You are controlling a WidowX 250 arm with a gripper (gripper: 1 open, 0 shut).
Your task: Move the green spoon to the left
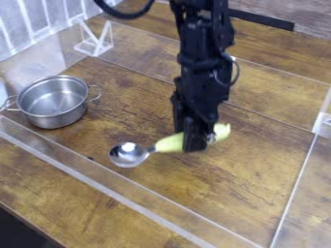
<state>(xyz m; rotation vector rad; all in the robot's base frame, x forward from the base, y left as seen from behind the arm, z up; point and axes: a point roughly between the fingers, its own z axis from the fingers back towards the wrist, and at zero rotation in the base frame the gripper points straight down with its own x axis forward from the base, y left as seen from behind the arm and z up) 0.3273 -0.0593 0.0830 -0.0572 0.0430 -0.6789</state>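
The green spoon (171, 143) hangs just above the wooden table, its yellow-green handle pinched between the fingers and its silver bowl (126, 154) tilted down to the left. My gripper (195, 138) points straight down and is shut on the handle near its middle. The handle's right end sticks out past the fingers. The black arm rises from there to the top of the view.
A round steel pot (52, 100) with side handles stands at the left. A clear plastic strip (77, 174) runs diagonally across the front of the table. A clear stand (93, 39) sits at the back left; a white block (324, 121) is at the right edge.
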